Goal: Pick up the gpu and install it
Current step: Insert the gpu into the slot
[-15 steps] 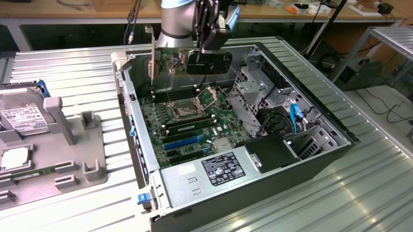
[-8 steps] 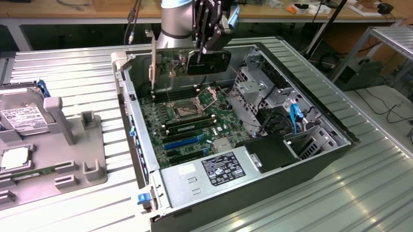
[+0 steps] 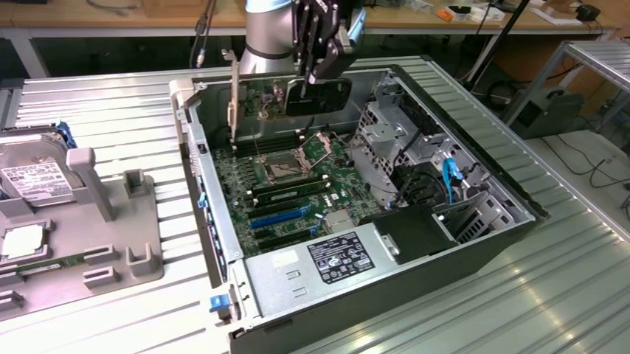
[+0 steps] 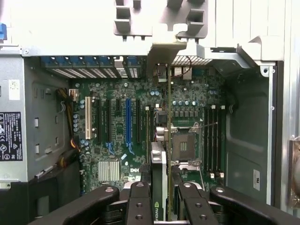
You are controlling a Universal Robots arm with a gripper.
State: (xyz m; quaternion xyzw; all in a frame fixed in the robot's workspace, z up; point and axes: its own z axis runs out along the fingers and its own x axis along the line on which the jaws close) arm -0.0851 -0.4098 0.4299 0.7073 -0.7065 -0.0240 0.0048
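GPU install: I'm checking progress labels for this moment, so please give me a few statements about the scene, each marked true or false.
1. The gripper is closed on the gpu. True.
2. The gpu is already plugged in. False: it hangs above the motherboard, and the blue slot is empty.
3. A cooler covers the CPU socket. False: it is bare.
4. A hard drive lies outside the computer case, at the exterior view's left. True.
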